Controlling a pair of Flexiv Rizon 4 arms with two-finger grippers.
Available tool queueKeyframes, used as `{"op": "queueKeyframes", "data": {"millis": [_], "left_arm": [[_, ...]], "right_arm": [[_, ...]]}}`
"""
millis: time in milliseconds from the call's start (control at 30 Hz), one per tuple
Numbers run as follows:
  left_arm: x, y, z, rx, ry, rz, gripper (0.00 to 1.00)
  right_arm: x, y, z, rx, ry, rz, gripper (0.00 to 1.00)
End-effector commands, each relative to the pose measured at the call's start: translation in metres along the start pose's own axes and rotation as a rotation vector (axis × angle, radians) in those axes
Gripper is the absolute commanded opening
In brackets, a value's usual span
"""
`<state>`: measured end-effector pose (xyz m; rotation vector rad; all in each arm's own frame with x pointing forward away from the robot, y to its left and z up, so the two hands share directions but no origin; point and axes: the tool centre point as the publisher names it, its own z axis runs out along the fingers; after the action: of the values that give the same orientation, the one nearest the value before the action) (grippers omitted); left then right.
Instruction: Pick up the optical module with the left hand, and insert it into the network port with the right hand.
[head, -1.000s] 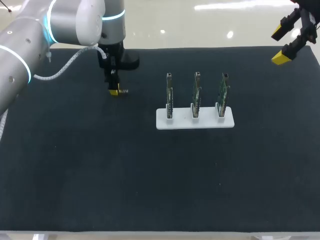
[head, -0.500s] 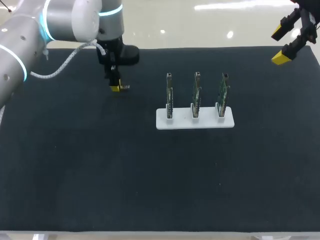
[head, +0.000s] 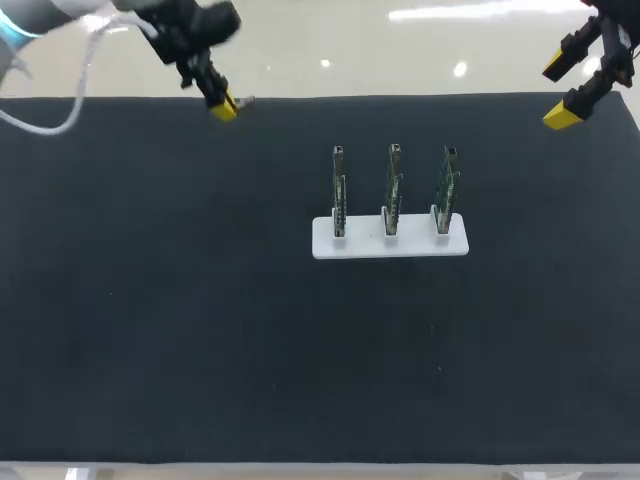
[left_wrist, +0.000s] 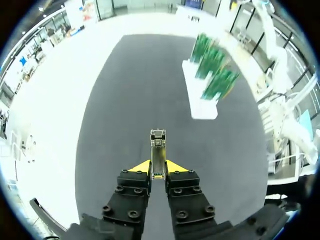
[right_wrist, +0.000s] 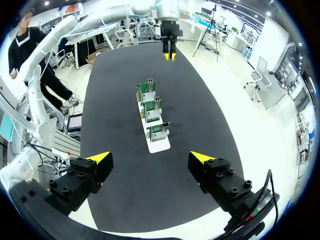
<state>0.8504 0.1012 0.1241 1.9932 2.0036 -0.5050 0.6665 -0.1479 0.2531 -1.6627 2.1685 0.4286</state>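
The optical module (left_wrist: 158, 150) is a slim metal bar, and my left gripper (left_wrist: 158, 171) is shut on it, its tip sticking out ahead of the yellow fingertips. In the head view my left gripper (head: 222, 107) hangs above the table's far edge, left of the middle, with the module (head: 244, 101) pointing right. Three green network boards (head: 393, 188) stand upright in a white stand (head: 390, 244) at the table's middle. My right gripper (head: 561, 94) is open and empty, high over the far right corner. From the right wrist view (right_wrist: 151, 158) the boards (right_wrist: 152, 107) lie ahead.
The black mat (head: 200, 330) covers the whole table, with wide bare room in front of the stand and to its left. The white stand (right_wrist: 159, 144) is the only thing standing on it.
My left arm has risen off the mat with the module and drawn back toward the far left edge. The right arm has kept still.
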Motion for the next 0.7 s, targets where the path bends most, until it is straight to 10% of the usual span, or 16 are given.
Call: {"op": "queueKeyframes", "data": {"millis": [33,700], "left_arm": [[-0.005,-0.018,-0.021,-0.077,-0.209,-0.001,0.0],[-0.1,-0.073,-0.078,-0.207,-0.766,-0.062,0.0]], "right_arm": [[0.0,0.0,0.0,0.0,-0.001,0.0,1.0],[0.0,0.0,0.0,0.0,-0.001,0.0,1.0]]}}
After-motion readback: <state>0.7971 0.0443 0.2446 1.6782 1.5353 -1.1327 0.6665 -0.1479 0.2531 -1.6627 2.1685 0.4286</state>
